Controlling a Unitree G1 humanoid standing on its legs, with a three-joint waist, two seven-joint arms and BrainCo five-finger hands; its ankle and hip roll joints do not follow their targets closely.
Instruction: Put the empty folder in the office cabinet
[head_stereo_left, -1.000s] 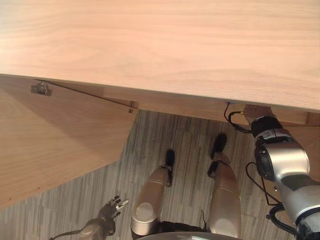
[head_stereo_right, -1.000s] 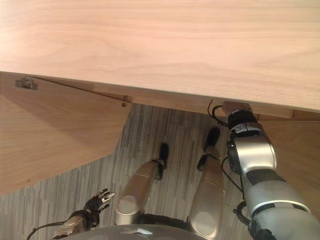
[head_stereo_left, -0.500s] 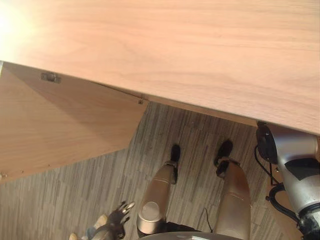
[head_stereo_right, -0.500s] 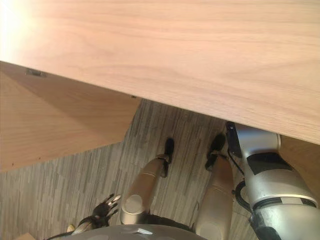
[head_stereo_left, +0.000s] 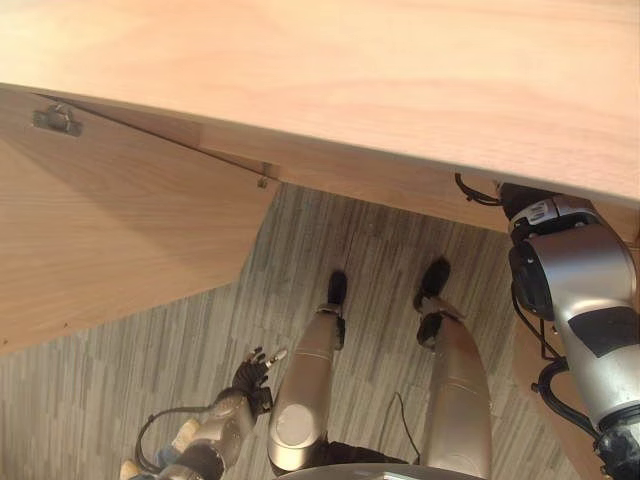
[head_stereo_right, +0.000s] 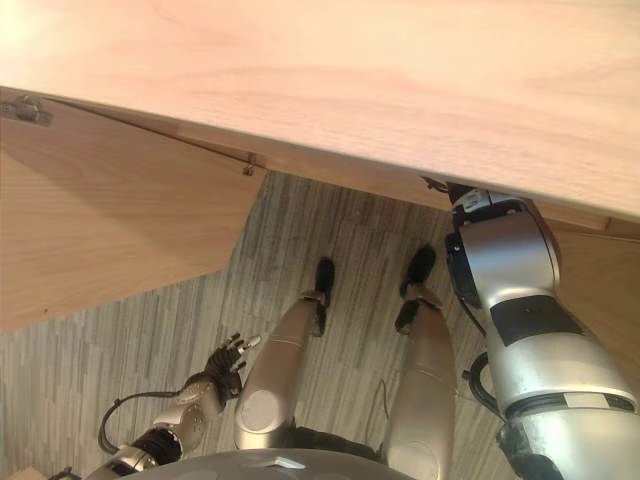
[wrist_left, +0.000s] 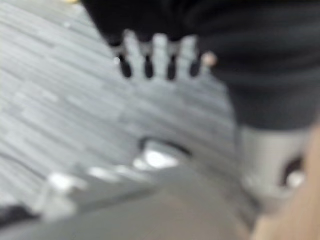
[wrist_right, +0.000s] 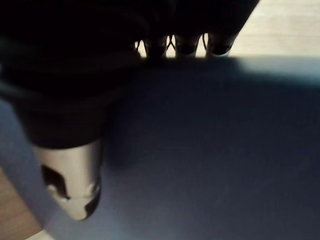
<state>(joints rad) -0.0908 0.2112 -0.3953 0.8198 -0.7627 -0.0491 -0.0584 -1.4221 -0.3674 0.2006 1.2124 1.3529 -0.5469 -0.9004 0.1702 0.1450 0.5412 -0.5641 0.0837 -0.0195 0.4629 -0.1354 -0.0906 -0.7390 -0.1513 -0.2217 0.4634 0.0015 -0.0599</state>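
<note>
A: Grey striped floor (head_stereo_left: 120, 400) lies nearest, and the left hand (head_stereo_left: 253, 371) hangs low over it with nothing in it.

B: Are its fingers (wrist_left: 150, 55) spread?

A: Straight and loose, in a row over the floor in the left wrist view.

B: And the folder?

A: A dark blue folder (wrist_right: 220, 150) shows in the right wrist view, flat under the right hand (wrist_right: 75, 75). The fingers (wrist_right: 187, 47) lie along its top near its far edge, and the thumb (wrist_right: 72, 190) is at its near side, with pale wood past both edges.

B: So does the hand have hold of it?

A: The fingers rest on it, but whether they curl round the edge I cannot tell.

B: Can the head camera see that hand?

A: The right arm reaches up under the light wood top of the cabinet (head_stereo_left: 380, 80), and the hand is hidden beneath it.

B: What lies further off?

A: To the left, the cabinet door (head_stereo_left: 110, 240) stands swung open over the floor, a small metal hinge (head_stereo_left: 55, 119) at its upper edge just below the top.
</note>
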